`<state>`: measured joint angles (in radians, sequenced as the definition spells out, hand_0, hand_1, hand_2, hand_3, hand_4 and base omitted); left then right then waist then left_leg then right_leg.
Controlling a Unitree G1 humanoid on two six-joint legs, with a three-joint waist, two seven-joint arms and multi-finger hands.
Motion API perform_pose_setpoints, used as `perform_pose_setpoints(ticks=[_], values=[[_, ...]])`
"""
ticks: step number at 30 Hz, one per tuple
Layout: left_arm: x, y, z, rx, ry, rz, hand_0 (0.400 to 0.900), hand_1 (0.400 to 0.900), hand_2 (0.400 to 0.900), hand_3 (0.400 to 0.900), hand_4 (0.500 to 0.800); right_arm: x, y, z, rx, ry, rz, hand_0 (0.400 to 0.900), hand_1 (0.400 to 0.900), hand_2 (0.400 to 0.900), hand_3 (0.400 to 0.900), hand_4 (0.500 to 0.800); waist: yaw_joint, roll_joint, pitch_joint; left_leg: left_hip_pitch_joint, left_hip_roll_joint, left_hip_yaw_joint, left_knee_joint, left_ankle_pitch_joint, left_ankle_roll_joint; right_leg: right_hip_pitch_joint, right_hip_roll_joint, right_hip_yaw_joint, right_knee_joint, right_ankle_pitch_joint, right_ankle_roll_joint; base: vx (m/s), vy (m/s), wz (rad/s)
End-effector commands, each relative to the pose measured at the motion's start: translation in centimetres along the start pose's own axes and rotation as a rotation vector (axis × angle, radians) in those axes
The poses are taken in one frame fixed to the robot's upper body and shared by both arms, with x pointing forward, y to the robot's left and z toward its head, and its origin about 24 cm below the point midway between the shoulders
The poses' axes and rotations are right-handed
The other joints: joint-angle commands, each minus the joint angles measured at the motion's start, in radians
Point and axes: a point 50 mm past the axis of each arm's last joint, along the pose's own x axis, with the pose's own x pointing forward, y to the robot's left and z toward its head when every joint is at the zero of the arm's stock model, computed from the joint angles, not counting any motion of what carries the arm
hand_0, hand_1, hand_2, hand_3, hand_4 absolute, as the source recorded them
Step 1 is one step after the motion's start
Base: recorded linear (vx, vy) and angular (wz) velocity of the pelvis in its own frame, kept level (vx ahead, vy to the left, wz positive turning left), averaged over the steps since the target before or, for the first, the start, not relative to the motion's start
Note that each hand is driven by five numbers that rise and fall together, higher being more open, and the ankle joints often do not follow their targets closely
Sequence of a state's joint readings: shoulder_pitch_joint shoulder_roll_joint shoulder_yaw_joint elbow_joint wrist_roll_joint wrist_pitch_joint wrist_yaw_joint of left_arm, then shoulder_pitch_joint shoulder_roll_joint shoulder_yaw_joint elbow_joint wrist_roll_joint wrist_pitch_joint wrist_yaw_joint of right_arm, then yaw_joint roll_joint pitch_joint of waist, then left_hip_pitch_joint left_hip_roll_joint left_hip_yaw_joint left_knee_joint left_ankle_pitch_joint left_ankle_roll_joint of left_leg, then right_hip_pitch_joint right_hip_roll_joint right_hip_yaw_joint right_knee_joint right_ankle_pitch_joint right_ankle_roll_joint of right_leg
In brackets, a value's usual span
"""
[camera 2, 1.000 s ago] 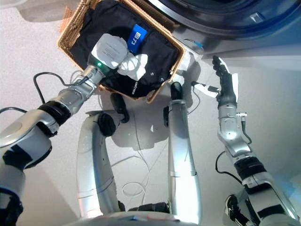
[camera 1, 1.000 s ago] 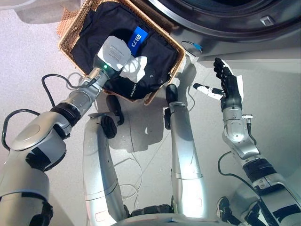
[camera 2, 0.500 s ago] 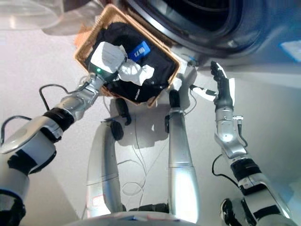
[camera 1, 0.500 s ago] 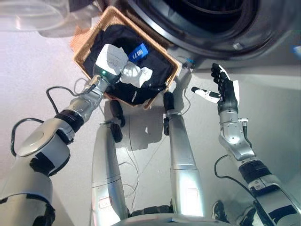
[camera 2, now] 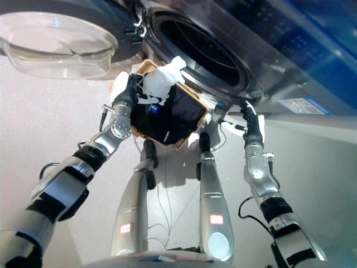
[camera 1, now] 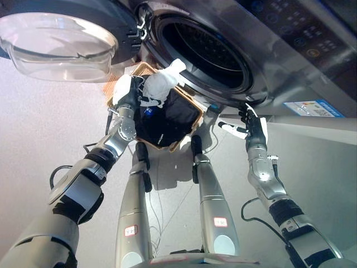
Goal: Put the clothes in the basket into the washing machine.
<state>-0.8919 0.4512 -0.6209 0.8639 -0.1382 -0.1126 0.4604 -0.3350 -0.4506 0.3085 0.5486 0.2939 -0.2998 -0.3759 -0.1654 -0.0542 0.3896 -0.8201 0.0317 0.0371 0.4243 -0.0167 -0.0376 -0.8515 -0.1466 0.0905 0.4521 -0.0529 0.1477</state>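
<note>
The white crumpled cloth (camera 1: 160, 84) is in the upper middle of the left eye view, lifted above the brown woven basket (camera 1: 187, 99) and just in front of the lower left rim of the round dark opening of the silver washing machine (camera 1: 203, 53). The left hand (camera 1: 134, 94) is curled on the lower part of this cloth and holds it up; its arm comes from the lower left of the frame. The basket stands on the grey floor (camera 1: 50, 139) below the opening, and a black garment (camera 1: 173, 114) fills it. A small blue patch (camera 1: 148, 110) shows on the garment under the hand. The round door of clear glass (camera 1: 58, 42) is swung open in the upper left corner. The right hand (camera 1: 251, 125) is right of the middle, below the machine's front, with the fingers straight and spread and nothing in it.

In the right eye view the white crumpled cloth (camera 2: 160, 80) is again in the upper middle, hanging from the closed left hand (camera 2: 131, 92) against the edge of the drum opening. The basket (camera 2: 199, 111) is just below it. The right hand (camera 2: 252, 120) is at the middle right, open and empty, well apart from the basket.
</note>
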Motion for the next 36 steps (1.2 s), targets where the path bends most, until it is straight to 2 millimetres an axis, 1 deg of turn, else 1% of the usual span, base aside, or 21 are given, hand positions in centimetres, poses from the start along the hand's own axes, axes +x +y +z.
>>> perform_pose_setpoints(ticks=[1,5,9,12,13,16,17,20,21,24,29,36], values=[[0.7,0.2,3.7,-0.409,-0.097,0.002,0.4,0.4,0.4,0.4,0.5,-0.8,-1.6,-0.7,0.01,0.009,-0.03,0.9,0.9,0.9,0.9,0.8,-0.015,0.038,-0.099,0.047,0.018,-0.047,-0.113,0.081,-0.062,0.091,-0.002,-0.009,-0.223,0.182,0.003,0.07,-0.041,-0.03],[1.6,0.5,5.6,-0.622,-0.094,-0.004,0.4,0.4,0.4,0.4,0.5,-1.1,-1.4,-1.3,0.011,0.045,-0.014,0.9,0.9,0.9,0.9,0.8,-0.026,0.049,-0.111,0.107,0.024,-0.041,-0.196,0.115,-0.075,0.132,-0.002,-0.008,-0.259,0.191,0.007,0.08,-0.037,-0.03],[2.8,1.1,7.9,-0.699,-0.115,-0.006,0.4,0.4,0.4,0.4,0.5,-1.4,-1.5,-1.7,0.013,0.064,-0.005,0.9,0.9,0.9,0.9,0.8,-0.041,0.066,-0.122,0.172,0.031,-0.036,-0.297,0.161,-0.096,0.167,0.001,-0.009,-0.292,0.195,0.013,0.09,-0.037,-0.05],[3.9,2.5,9.2,-0.712,-0.126,0.013,0.4,0.4,0.4,0.4,0.5,-1.6,-1.6,-1.8,0.002,0.068,0.007,0.9,0.9,0.9,0.9,0.8,-0.051,0.084,-0.134,0.22,0.042,-0.023,-0.393,0.205,-0.106,0.182,0.0,-0.009,-0.313,0.2,0.021,0.09,-0.019,-0.11],[4.3,3.3,9.8,-0.716,-0.137,0.027,0.4,0.4,0.4,0.4,0.5,-1.6,-1.5,-1.8,0.001,0.069,0.011,0.9,0.9,0.9,0.9,0.8,-0.054,0.09,-0.138,0.241,0.045,-0.021,-0.43,0.217,-0.107,0.186,0.002,-0.006,-0.317,0.2,0.023,0.09,-0.015,-0.19],[5.2,5.0,11.2,-0.769,-0.148,0.056,0.4,0.4,0.4,0.4,0.5,-1.8,-1.9,-1.8,-0.011,0.072,0.005,0.9,0.9,0.9,0.9,0.8,-0.066,0.106,-0.147,0.28,0.052,-0.009,-0.488,0.231,-0.106,0.188,0.006,0.004,-0.314,0.193,0.027,0.09,-0.014,-0.11],[5.3,5.2,11.7,-0.795,-0.154,0.06,0.4,0.4,0.4,0.4,0.5,-1.9,-2.0,-1.9,-0.016,0.074,0.004,0.9,0.9,0.9,0.9,0.8,-0.071,0.111,-0.151,0.282,0.052,-0.006,-0.491,0.232,-0.106,0.185,0.005,0.008,-0.312,0.191,0.028,0.08,-0.02,-0.02],[5.6,5.0,13.3,-0.885,-0.158,0.048,0.4,0.4,0.4,0.4,0.5,-2.3,-2.5,-1.9,-0.042,0.073,-0.005,0.9,0.9,0.9,0.9,0.8,-0.085,0.125,-0.154,0.29,0.046,-0.001,-0.502,0.229,-0.105,0.179,0.003,0.017,-0.315,0.191,0.03,0.07,-0.035,0.01],[5.6,5.0,13.3,-0.885,-0.158,0.047,0.4,0.4,0.4,0.4,0.5,-2.3,-2.5,-1.9,-0.043,0.073,-0.006,0.9,0.9,0.9,0.9,0.8,-0.084,0.126,-0.154,0.289,0.046,-0.001,-0.502,0.229,-0.105,0.178,0.003,0.017,-0.315,0.191,0.03,0.05,-0.021,-0.05],[5.5,4.0,14.6,-0.958,-0.155,0.024,0.4,0.4,0.4,0.4,0.5,-2.3,-2.2,-1.5,-0.035,0.056,-0.005,0.9,0.9,0.9,0.9,0.8,-0.094,0.133,-0.152,0.283,0.049,0.009,-0.508,0.227,-0.105,0.166,0.005,0.024,-0.321,0.193,0.032,0.02,-0.01,-0.13],[5.1,1.8,15.1,-0.954,-0.124,-0.02,0.4,0.4,0.4,0.4,0.5,-2.2,-2.2,-0.7,-0.039,0.018,-0.011,0.9,0.9,0.9,0.9,0.8,-0.109,0.139,-0.145,0.262,0.052,0.009,-0.512,0.231,-0.109,0.132,0.013,0.038,-0.319,0.198,0.03,0.0,-0.02,-0.07],[4.1,-1.2,15.0,-0.905,-0.094,-0.086,0.4,0.4,0.4,0.4,0.5,-1.8,-2.5,0.5,-0.044,-0.037,-0.039,0.9,0.9,0.9,0.9,0.8,-0.127,0.143,-0.127,0.235,0.053,0.018,-0.512,0.228,-0.111,0.081,0.027,0.055,-0.298,0.195,0.026,-0.01,-0.011,-0.09]])
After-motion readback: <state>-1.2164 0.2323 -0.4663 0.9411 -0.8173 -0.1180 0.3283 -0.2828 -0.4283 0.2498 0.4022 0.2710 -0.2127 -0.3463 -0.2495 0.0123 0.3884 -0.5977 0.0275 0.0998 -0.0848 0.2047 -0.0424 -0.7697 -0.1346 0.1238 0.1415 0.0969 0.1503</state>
